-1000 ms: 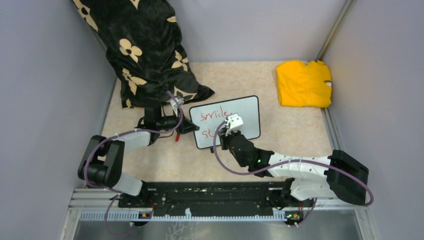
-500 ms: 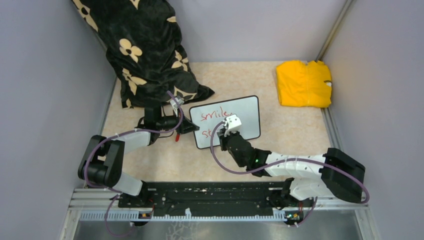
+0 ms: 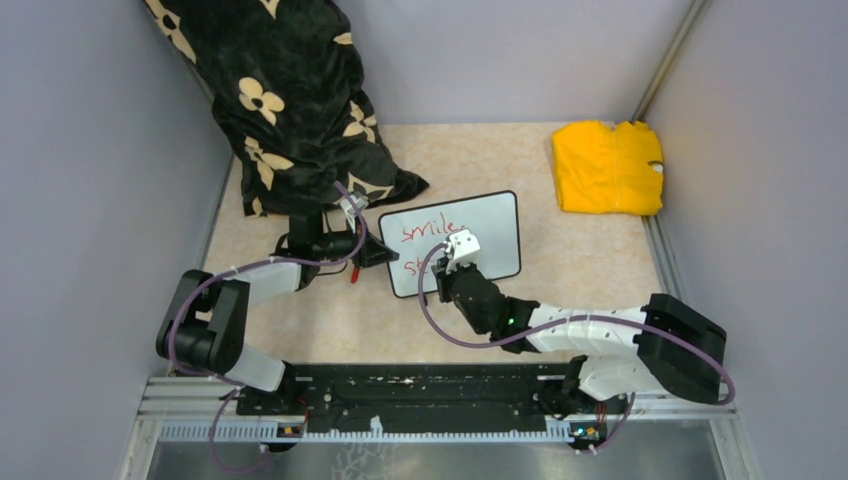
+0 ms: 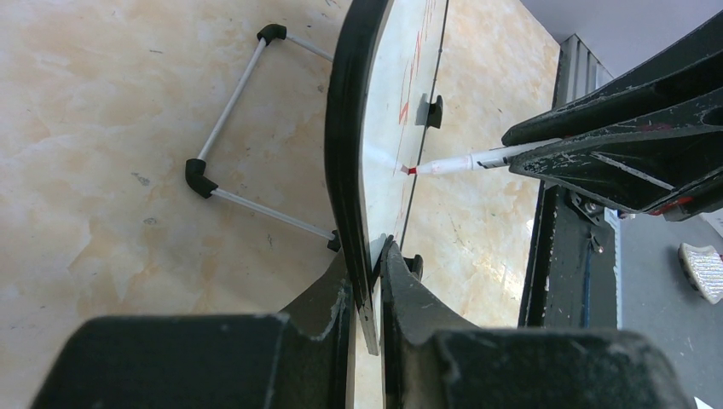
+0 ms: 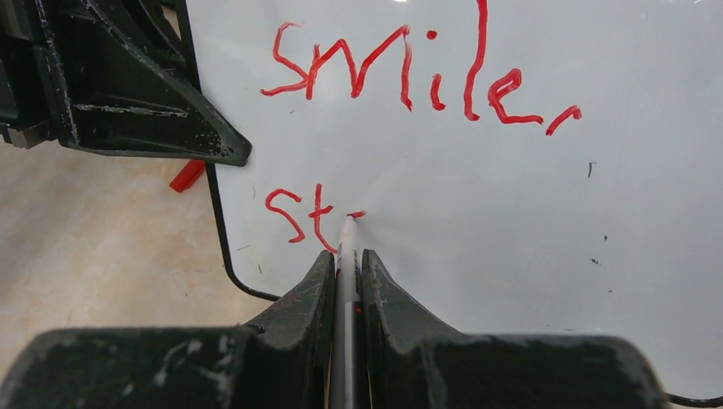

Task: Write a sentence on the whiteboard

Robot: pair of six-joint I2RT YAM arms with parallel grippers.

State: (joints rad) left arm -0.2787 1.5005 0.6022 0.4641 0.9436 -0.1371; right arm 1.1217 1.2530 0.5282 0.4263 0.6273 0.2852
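right tool grips marker, tip at the sentence after "st"; left tool clamps the whiteboard edge

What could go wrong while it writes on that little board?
The left gripper pinches only one edge of the whiteboard, so a push from the marker might shift or tip it and bend the strokes. The right gripper sits low, just below the fresh "st" of the sentence, and could smear it.
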